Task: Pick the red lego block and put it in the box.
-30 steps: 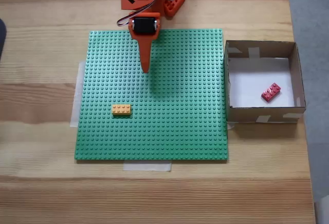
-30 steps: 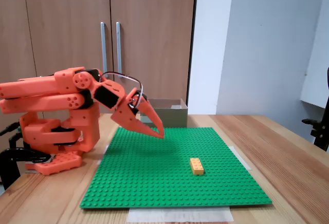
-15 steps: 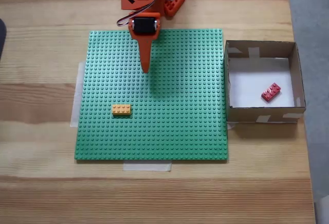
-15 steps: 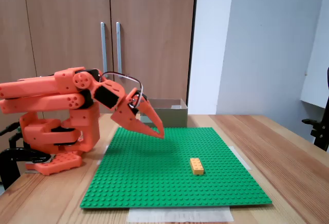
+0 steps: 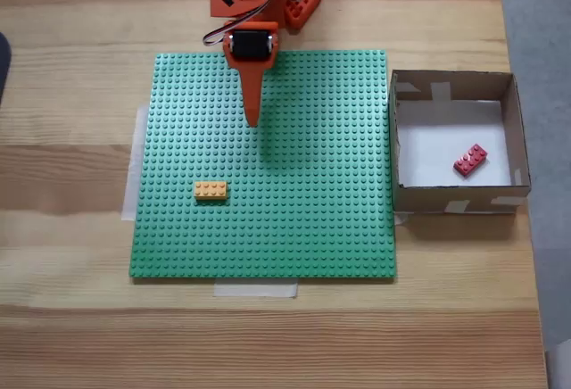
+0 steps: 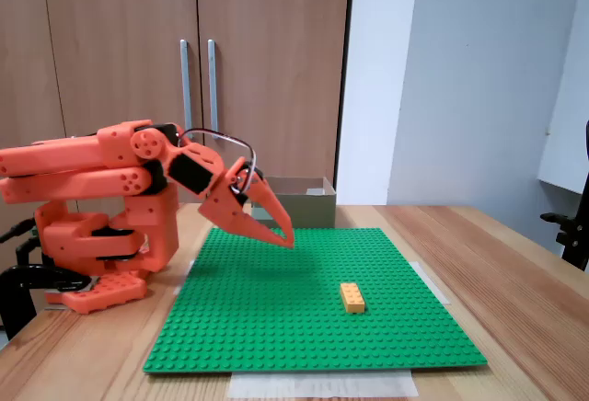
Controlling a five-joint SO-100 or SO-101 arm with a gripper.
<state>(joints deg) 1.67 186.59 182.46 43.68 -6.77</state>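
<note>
The red block lies in the box (on its white floor). The gripper, jaws closed and empty, hangs over the baseplate.

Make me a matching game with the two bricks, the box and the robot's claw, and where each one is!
Things:
1. red lego block
2. yellow brick
3. box
4. gripper

Places:
A. on the wooden table, right of the green baseplate in the top-down fixed view
B. above the baseplate, holding nothing
C. inside the box
D. lying on the baseplate

Pairs: 1-C, 2-D, 3-A, 4-B
</note>
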